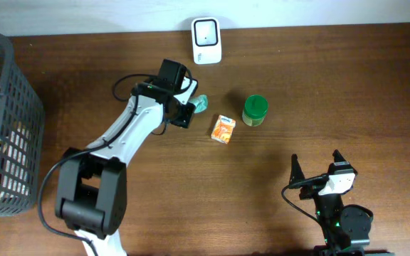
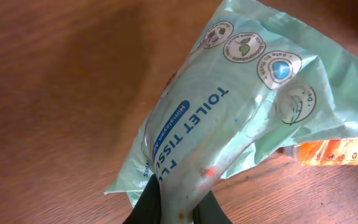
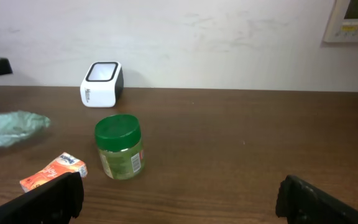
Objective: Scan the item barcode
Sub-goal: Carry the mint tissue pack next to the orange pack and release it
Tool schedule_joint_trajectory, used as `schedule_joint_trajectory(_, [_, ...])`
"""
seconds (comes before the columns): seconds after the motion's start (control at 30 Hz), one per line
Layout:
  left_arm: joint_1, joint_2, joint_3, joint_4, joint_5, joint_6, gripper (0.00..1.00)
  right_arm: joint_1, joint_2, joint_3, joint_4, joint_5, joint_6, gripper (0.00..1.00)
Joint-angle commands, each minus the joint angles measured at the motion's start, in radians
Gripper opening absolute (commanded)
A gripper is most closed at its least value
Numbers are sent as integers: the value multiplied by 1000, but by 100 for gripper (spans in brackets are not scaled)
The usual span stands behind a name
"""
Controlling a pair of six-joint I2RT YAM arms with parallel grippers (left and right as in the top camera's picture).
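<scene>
A pale green toilet tissue pack (image 2: pixel 241 118) hangs lifted over the wood, pinched at its lower end by my left gripper (image 2: pixel 178 208), which is shut on it. In the overhead view the pack (image 1: pixel 201 104) pokes out right of the left gripper (image 1: pixel 188 108), a little below the white barcode scanner (image 1: pixel 206 40). From the right wrist the scanner (image 3: pixel 102 84) stands at the back by the wall and the pack (image 3: pixel 14 129) is at the far left. My right gripper (image 1: pixel 317 169) rests open near the front edge, nothing between its fingers (image 3: pixel 55 198).
An orange carton (image 1: pixel 223 129) lies right of the pack, with a green-lidded jar (image 1: pixel 255 110) beside it. A grey plastic basket (image 1: pixel 2 128) holding items stands at the table's left edge.
</scene>
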Motion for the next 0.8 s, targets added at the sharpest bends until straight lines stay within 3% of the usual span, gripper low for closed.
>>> schedule_joint_trajectory(0.0, [-26,40,0,4,53,-13,0,6,-7,-7,-2,5,4,98])
schedule_joint_trajectory(0.07, [-36,52,0,7,53,-13,0,6,-7,-7,-2,5,4,98])
schedule_joint_trajectory(0.1, [-41,57,0,8,53,-13,6,6,-7,-7,-2,5,4,98])
schedule_joint_trajectory(0.13, [-43,58,0,9,53,-13,23,6,-7,-7,-2,5,4,98])
schedule_joint_trajectory(0.17, [-43,60,0,9,54,-13,49,6,-7,-7,-2,5,4,98])
schedule_joint_trajectory(0.2, [-45,60,0,9,54,-13,94,6,-7,-7,-2,5,4,98])
schedule_joint_trajectory(0.23, [-47,60,0,10,56,-13,99,6,-7,-7,-2,5,4,98])
schedule_joint_trajectory(0.67, [-22,-64,167,11,125,-13,99,6,-7,-7,-2,5,4,98])
schedule_joint_trajectory(0.77, [35,-133,257,-82,124,-11,99,6,-7,-7,-2,5,4,98])
